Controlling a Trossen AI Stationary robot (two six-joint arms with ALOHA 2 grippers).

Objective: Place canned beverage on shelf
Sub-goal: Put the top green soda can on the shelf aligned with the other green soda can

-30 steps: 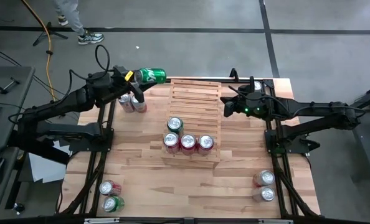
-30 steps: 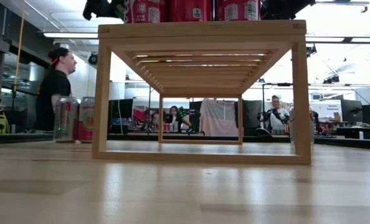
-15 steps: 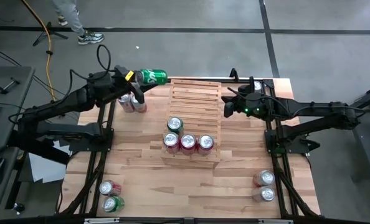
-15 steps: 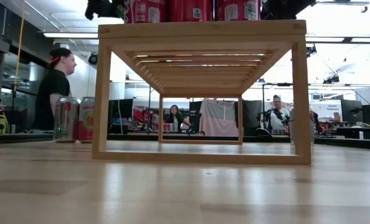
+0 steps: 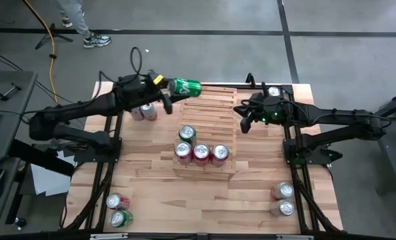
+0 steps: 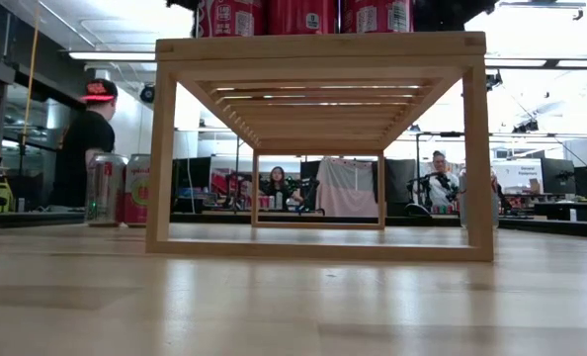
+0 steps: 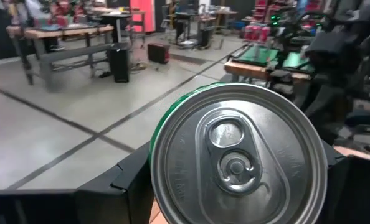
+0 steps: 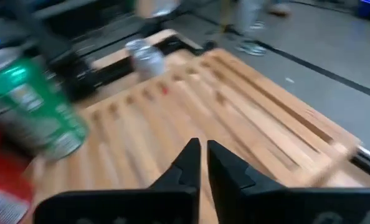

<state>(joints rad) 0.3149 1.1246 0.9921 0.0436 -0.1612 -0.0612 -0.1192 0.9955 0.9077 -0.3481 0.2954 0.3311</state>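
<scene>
**benchrat:** Moved quite a bit in the last second. That green aluminium can (image 5: 185,87) was hanging off the shelf's far left corner a moment ago, now it's been swung in over the far edge of the pale-wood slatted shelf (image 5: 219,115). Right arm nudged too.

**tinkerfox:** Near to far, what's there?

**benchrat:** Nearest on the shelf: three red-labelled cans in a row (image 5: 201,153) on the front slats, silver tops up. One green-rimmed can (image 5: 187,133) just behind them. Then bare slats, lying flat at one level. At the far end the left gripper (image 5: 166,94) is clamped around the green can, holding it on its side, lid pointing back toward the left arm. Its wrist view is basically all shiny lid and pull tab.

**tinkerfox:** And the right one?

**benchrat:** Right gripper (image 5: 245,122) hovers by the shelf's far right edge, fingers pinched together on nothing.

**tinkerfox:** So mid-carry?

**benchrat:** I'd say so: transport step. Next it probably needs to hand the can over to the right gripper. Smooth round metal, so it could roll if let go sideways.
</scene>
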